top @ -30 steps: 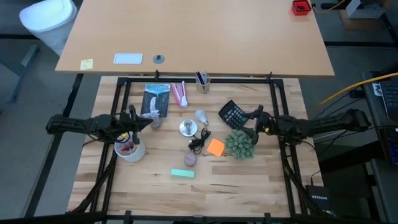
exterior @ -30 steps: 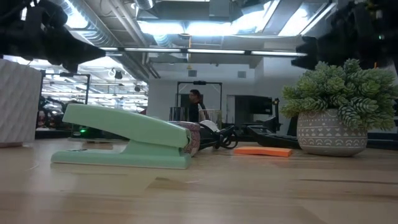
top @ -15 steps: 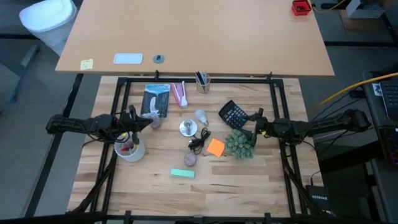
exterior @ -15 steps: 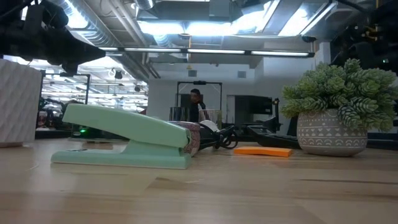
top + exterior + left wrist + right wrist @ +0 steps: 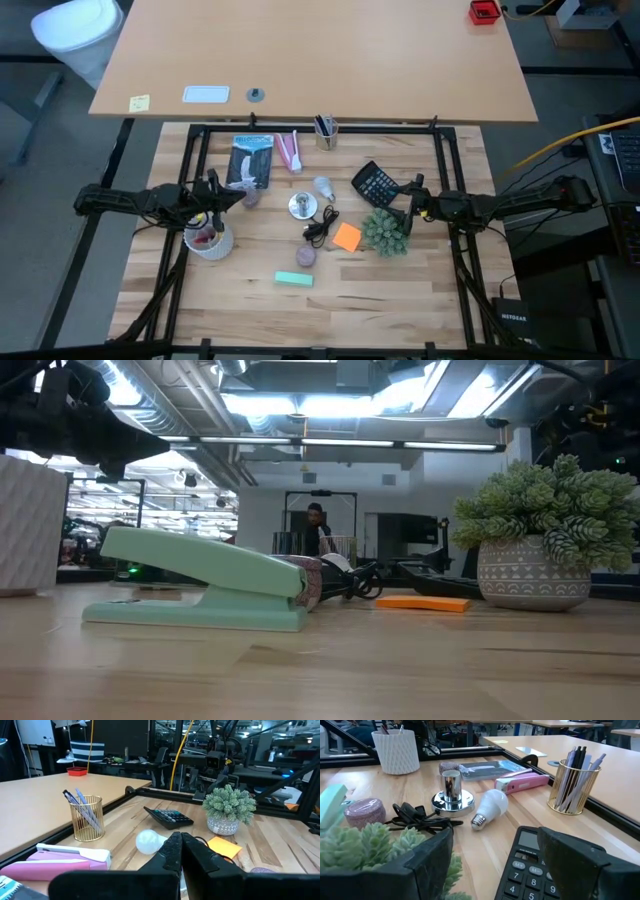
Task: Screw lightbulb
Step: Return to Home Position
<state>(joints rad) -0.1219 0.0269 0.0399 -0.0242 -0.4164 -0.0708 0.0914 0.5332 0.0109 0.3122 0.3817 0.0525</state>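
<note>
The lightbulb (image 5: 322, 186) is frosted white with a greyish screw base. It lies on its side on the wood table between the pink case and the black calculator (image 5: 373, 183), and it also shows in both wrist views (image 5: 490, 807) (image 5: 150, 841). Beside it a shiny silver disc with an upright socket (image 5: 301, 206) (image 5: 452, 797) stands on its base, with a black cord (image 5: 320, 228). My right gripper (image 5: 405, 200) (image 5: 496, 840) hangs open over the calculator and the potted plant. My left gripper (image 5: 240, 195) (image 5: 177, 845) is shut, at the table's left, pointing level toward the bulb.
A potted plant (image 5: 384, 232) and an orange note (image 5: 346, 237) lie right of centre. A purple lump (image 5: 306, 256) and a green stapler (image 5: 293, 279) lie nearer the front. A white cup (image 5: 208, 238), a pink case (image 5: 288, 152) and a gold pen holder (image 5: 326, 130) ring the middle.
My right gripper has sunk a little toward the calculator and plant, then come to rest, with its fingers still open. Nothing on the table has moved.
</note>
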